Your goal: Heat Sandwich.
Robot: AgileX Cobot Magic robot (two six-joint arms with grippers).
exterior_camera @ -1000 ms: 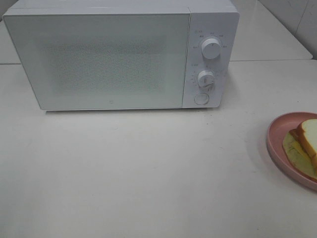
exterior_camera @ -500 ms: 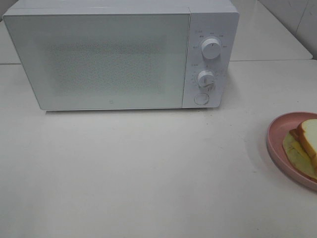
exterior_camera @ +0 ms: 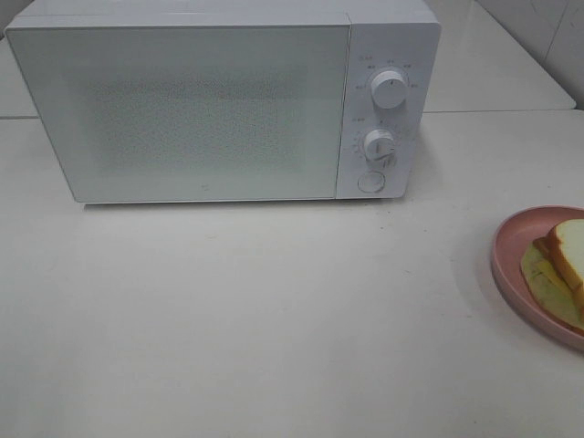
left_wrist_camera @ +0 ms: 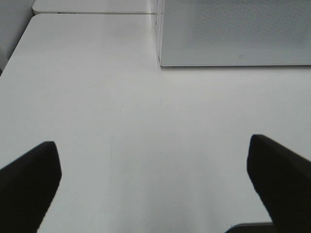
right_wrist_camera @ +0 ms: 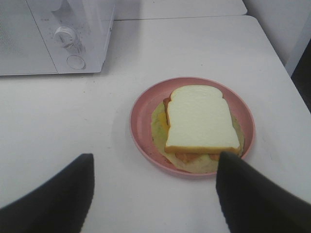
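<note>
Overhanging frame edge: sandwich, plate

A white microwave stands at the back of the white bench, its door shut. On its right-hand panel sit two round dials, one above the other, with a round button below them. Small markings ring the dials, too fine to read.

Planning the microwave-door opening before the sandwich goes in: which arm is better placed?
Probably the left. Its open claw faces the shut microwave door's side; the right claw hangs open by the sandwich.
</note>
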